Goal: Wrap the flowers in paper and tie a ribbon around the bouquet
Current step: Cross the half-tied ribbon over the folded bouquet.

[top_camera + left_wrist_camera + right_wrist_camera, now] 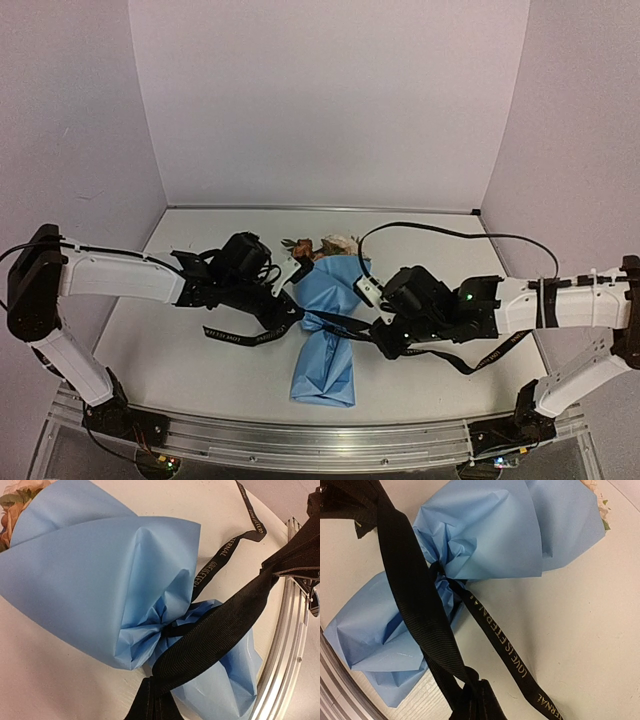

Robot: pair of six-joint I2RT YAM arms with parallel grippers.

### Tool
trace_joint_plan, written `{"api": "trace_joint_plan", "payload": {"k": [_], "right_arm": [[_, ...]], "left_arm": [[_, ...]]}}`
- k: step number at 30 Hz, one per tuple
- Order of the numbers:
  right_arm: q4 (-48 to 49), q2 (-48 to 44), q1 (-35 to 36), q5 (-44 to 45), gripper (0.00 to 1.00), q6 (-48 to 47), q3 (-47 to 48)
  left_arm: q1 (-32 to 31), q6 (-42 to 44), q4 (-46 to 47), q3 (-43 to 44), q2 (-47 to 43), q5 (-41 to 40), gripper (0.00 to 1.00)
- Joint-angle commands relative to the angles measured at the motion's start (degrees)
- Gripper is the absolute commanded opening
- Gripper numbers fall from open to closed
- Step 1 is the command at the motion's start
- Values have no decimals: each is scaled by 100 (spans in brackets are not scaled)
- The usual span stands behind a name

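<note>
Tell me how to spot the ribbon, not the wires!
Look at the middle of the white table, where the light blue paper bouquet lies. The ribbon is the black strap pinched around its narrow waist. Unlike the round black cables, it is flat and carries pale lettering.

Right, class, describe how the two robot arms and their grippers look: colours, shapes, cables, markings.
The left arm and right arm share white boxy links joined by black joints. The left gripper and right gripper are black, each beside a small white block. A thin black cable loops above the right arm, which shows a green light.
</note>
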Motion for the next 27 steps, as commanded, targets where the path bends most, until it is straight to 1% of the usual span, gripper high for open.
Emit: {"api": "trace_joint_plan", "payload": {"k": [1, 3, 7, 14, 16, 19, 20, 22, 24, 27], "right_arm": [[101, -295, 20, 127, 0, 83, -224], [241, -334, 23, -34, 2, 83, -357], [547, -350, 19, -225, 13, 181, -637], [713, -443, 21, -249, 17, 366, -892], [717, -562, 19, -83, 23, 482, -981], [698, -760, -18, 448, 38, 825, -1102], [696, -790, -75, 459, 41, 939, -1104], [687, -776, -224, 189, 44, 1191, -992], [687, -640, -389, -319, 44, 1335, -785], [694, -590, -667, -633, 44, 1631, -775]], "left_arm": [[-148, 832, 251, 280, 61, -140, 0], [-276, 1150, 453, 122, 16, -139, 0], [-475, 1772, 523, 6, 8, -162, 2], [-583, 2228, 326, 103, 163, -302, 5], [-595, 2313, 273, 111, 219, -419, 6], [-640, 2481, 211, 99, 231, -526, 6], [-673, 2556, 203, 74, 218, -581, 6], [-702, 2668, 214, 29, 180, -668, 7], [-731, 2760, 252, 1, 151, -714, 7], [-820, 3030, 336, 10, 152, -843, 10]]}}
